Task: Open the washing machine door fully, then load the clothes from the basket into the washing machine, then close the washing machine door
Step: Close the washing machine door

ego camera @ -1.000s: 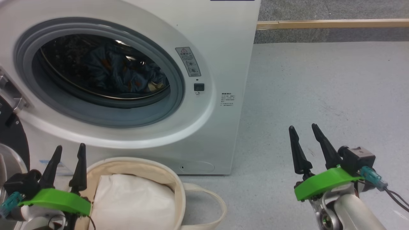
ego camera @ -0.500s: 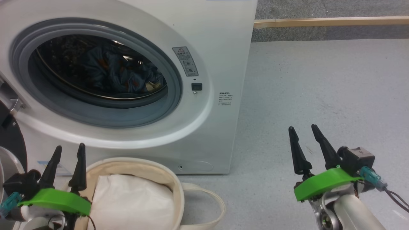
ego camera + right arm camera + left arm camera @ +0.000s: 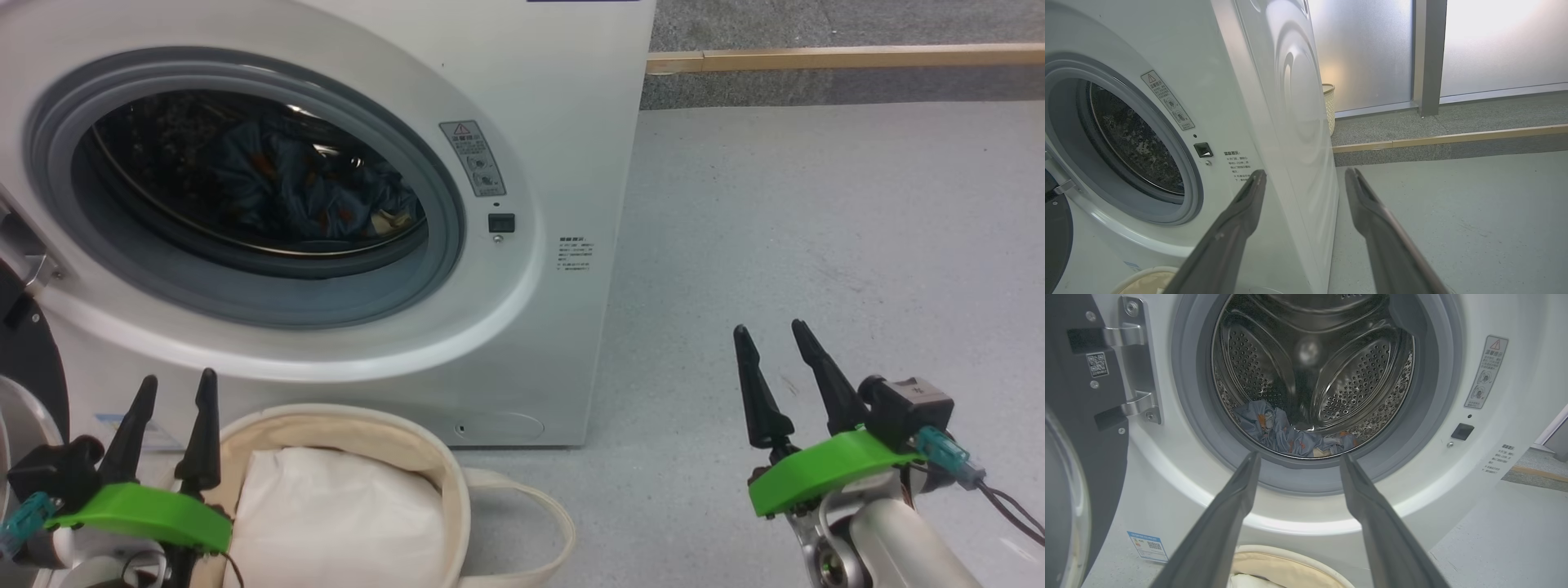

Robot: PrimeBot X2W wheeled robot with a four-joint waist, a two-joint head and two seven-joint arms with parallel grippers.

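The left claw (image 3: 180, 377) hangs at the lower left of the head view. Its two dark fingers are spread wide with nothing between them, and the tips point up at the front of the washing machine (image 3: 563, 98). In that view its inner finger crosses the left rim of the basket (image 3: 359, 420). Whether it touches the rim cannot be told.

The right claw (image 3: 769, 327) is likewise released and empty. It is held over the bare grey floor (image 3: 816, 204), well to the right of the machine. In the right wrist view its fingers frame the machine's front right corner.

The door (image 3: 28, 359) stands swung open to the left. Its black rim and a slice of its glass show at the left edge of the head view. In the left wrist view a metal hinge (image 3: 1137, 359) joins it to the white front.

The clothes (image 3: 302, 192), blue with orange print and a cream patch, lie in a heap at the bottom of the steel drum (image 3: 1355, 375), behind the grey rubber ring (image 3: 445, 212).

The basket sits on the floor just in front of the machine, below the opening. White padding (image 3: 343, 514) lies inside it, and one handle (image 3: 531, 506) loops out to the right. A wooden strip (image 3: 841, 59) crosses the floor beyond the machine.
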